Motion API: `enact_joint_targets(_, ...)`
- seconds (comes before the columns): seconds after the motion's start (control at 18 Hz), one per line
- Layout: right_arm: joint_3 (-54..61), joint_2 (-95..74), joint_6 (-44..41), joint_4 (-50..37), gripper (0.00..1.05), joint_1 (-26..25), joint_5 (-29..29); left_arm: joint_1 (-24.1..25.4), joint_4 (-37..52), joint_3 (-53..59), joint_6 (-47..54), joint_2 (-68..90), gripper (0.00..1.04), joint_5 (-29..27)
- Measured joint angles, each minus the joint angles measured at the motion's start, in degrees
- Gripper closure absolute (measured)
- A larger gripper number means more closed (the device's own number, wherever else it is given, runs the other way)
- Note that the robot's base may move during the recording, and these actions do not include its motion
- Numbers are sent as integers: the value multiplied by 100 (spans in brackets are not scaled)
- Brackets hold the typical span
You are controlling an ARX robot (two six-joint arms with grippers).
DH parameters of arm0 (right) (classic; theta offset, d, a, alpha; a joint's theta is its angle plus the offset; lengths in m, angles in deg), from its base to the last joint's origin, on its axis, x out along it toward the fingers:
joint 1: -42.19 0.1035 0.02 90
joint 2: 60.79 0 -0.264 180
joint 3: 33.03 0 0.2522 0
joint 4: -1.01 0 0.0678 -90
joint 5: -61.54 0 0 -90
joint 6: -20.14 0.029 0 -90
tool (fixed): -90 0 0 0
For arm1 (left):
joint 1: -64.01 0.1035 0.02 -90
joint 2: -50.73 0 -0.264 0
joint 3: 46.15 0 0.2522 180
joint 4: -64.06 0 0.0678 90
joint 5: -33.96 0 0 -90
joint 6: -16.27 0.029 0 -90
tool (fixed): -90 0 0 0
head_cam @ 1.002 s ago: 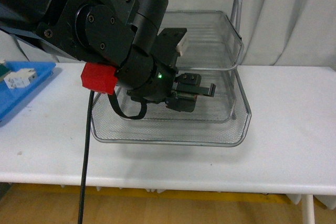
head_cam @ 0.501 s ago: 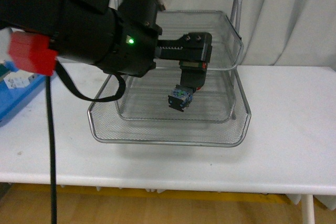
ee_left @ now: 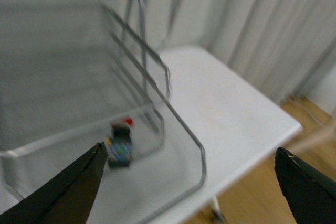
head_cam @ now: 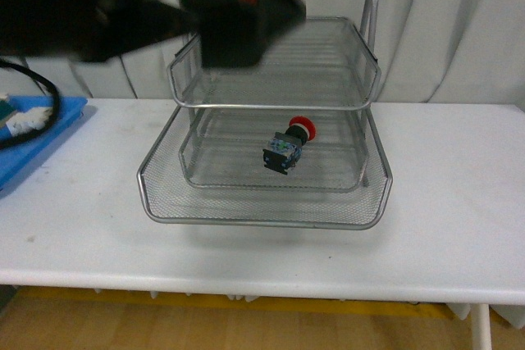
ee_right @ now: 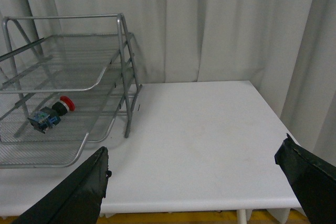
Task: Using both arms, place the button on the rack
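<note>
Since the earlier frame the left hand (ee_left: 189, 148) had let go and lifted away, its arm a blur above the rack (head_cam: 262, 212). The button (head_cam: 287, 147) lay on its side, seemingly on the middle tier. Placement looked done; next, only a clear retreat. The right hand (ee_right: 194, 148) hung spread and empty over the counter (head_cam: 443, 202).

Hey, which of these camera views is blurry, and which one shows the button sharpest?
Front view: the left arm is a dark smear across the top left, but the button and rack are crisp. Left wrist view: the whole picture is smeared, button and rack soft. Right wrist view: sharp and evenly lit, the clearest look at the button.
</note>
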Motion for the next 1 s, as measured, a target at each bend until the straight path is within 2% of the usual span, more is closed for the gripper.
enact_joint_targets(0.06, 0, 0, 2, 0, 6, 0, 0, -186, 70, 168, 83, -498, 14, -892)
enact_joint_targets(0.11, 0, 0, 2, 0, 6, 0, -2, -315, -800, 341, 326, -1561, 27, -2299)
enact_joint_targets(0.17, 0, 0, 0, 0, 6, 0, 0, -249, -1550, 457, 455, -2621, 39, -3311)
enact_joint_targets(0.22, 0, 0, 2, 0, 6, 0, 0, 28, -1620, 713, 498, -3394, 50, -3689)
enact_joint_targets(0.28, 0, 0, 2, 0, 6, 0, -4, 343, -1478, 1108, 518, -4028, 63, -3652)
enact_joint_targets(0.45, 0, 0, 2, 0, 6, 0, -15, 916, -1405, 2232, 522, -4454, 101, -2933)
enact_joint_targets(0.72, 0, 0, 0, -2, 6, 0, -15, 1598, -1237, 3071, 542, -5292, 103, -2262)
enact_joint_targets(0.78, 0, 0, 0, 0, 6, 0, -15, 1915, -1274, 3176, 544, -5440, 103, -1827)
enact_joint_targets(0.84, 0, 0, 0, -2, 6, 0, -13, 2332, -1272, 3287, 538, -5650, 103, -1676)
enact_joint_targets(1.0, 0, 0, 0, 0, 6, 0, -15, 2264, -1379, 3547, 549, -5941, 103, -1567)
